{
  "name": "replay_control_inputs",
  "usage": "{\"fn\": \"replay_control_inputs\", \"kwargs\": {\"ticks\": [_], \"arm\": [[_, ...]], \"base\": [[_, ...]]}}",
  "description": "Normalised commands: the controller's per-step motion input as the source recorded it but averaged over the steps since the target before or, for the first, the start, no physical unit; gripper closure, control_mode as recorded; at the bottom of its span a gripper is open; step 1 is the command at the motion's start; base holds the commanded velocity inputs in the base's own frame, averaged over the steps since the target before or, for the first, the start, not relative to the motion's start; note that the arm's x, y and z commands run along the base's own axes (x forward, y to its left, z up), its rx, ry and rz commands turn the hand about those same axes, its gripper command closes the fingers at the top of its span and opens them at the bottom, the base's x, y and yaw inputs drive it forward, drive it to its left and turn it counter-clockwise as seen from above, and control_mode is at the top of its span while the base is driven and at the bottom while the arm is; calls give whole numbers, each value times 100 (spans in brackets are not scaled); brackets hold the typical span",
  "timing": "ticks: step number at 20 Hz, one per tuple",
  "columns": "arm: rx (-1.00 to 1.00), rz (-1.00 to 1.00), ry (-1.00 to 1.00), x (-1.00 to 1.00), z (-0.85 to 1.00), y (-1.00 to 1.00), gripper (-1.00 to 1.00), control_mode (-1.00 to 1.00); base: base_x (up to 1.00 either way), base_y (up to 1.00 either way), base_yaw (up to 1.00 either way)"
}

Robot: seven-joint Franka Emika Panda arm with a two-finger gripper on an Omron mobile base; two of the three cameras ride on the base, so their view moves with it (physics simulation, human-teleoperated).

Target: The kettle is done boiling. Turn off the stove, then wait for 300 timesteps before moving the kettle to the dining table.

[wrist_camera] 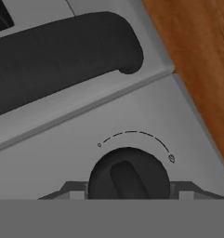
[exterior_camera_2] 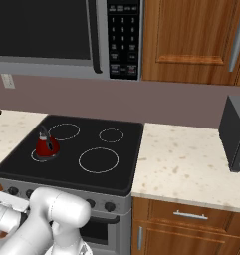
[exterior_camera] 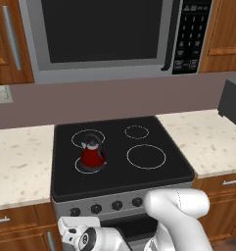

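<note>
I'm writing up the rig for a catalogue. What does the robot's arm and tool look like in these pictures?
The arm is glossy white, built of fat rounded segments like bent tubes. Near its lower end, in the left base view, a dark ring marks a joint between white parts. No cables or lettering can be made out. The tool shows as two small grey finger tips at the bottom of the hand view.

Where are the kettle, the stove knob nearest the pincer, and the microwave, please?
kettle (exterior_camera: 92,155): left base view, on its red body.
stove knob (wrist_camera: 128,175): hand view, on the dark knob's raised centre bar.
microwave (exterior_camera: 102,29): left base view, on its black door.
</note>
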Motion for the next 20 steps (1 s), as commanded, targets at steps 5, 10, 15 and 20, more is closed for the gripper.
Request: {"fn": "replay_control_inputs", "kwargs": {"ticks": [5, 10, 15, 20], "arm": [[2, 0, 0, 0, -1, 0, -100, -100], [3, 0, 0, -1, 0, 0, -100, -100], [3, 0, 0, -11, 0, -5, -100, -100], [3, 0, 0, -18, 0, -5, -100, -100]], "base": [[0, 0, 0], [0, 0, 0], [0, 0, 0], [0, 0, 0]]}}
